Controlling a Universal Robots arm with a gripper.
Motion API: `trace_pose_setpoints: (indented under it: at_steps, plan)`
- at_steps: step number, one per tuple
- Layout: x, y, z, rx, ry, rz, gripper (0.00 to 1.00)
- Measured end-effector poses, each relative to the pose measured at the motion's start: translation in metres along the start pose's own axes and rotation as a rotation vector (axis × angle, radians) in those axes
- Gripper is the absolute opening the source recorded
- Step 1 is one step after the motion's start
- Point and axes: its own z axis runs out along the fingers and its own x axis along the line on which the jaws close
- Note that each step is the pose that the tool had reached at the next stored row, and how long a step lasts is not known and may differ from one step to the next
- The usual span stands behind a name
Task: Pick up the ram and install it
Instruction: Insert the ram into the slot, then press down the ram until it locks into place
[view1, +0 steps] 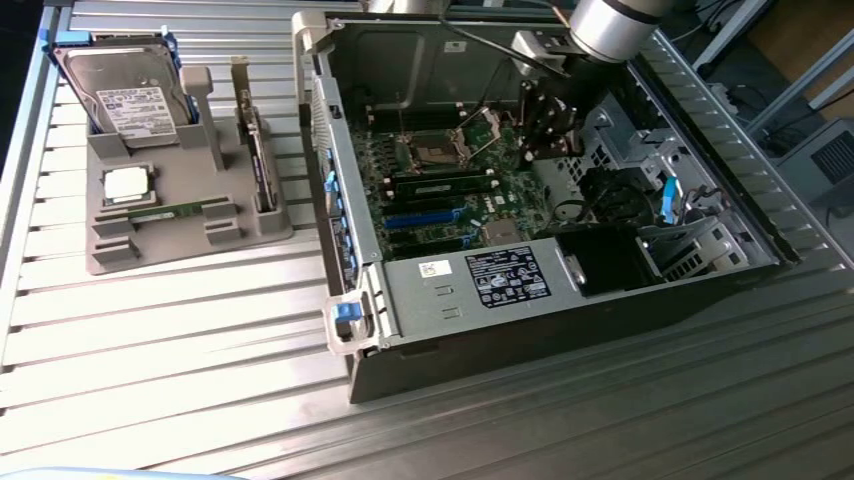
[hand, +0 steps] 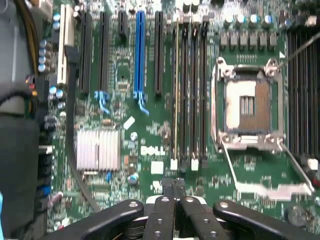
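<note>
The black gripper (hand: 174, 192) is pressed together above the green motherboard (hand: 150, 125), holding nothing; thin green ram stick (view1: 171, 211) lies in grey holder (view1: 187, 240)

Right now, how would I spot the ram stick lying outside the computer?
Find the gray tray at the exterior view's left of the open computer case. Below the hard drive and the square silver processor lies the ram. It is the only thin green strip there, lying flat.

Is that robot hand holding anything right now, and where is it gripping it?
Nothing. The hand is shut and empty above the motherboard.
</note>
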Motion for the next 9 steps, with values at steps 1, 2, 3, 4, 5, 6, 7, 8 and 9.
trace_pose_setpoints:
  at_steps: [1, 2, 3, 4, 5, 6, 7, 8, 9]
  plan:
    - [0.000, -0.0005, 0.0000, -0.0001, -0.0007, 0.000, 0.11]
    - [0.000, -0.0004, 0.0000, -0.0002, -0.0007, 0.000, 0.11]
    - [0.000, 0.0033, 0.0010, 0.0000, -0.0004, 0.000, 0.11]
    - [0.000, 0.0111, 0.0047, 0.0001, -0.0004, 0.000, 0.11]
    - [-0.001, 0.0170, 0.0086, 0.0000, -0.0006, 0.002, 0.11]
    - [-0.002, 0.0223, 0.0110, -0.0001, -0.0003, 0.003, 0.11]
    - [-0.004, 0.0282, 0.0136, 0.0000, -0.0005, 0.004, 0.11]
    - [-0.004, 0.0306, 0.0169, -0.0001, -0.0003, 0.004, 0.11]
    - [-0.004, 0.0307, 0.0197, 0.0000, -0.0003, 0.004, 0.11]
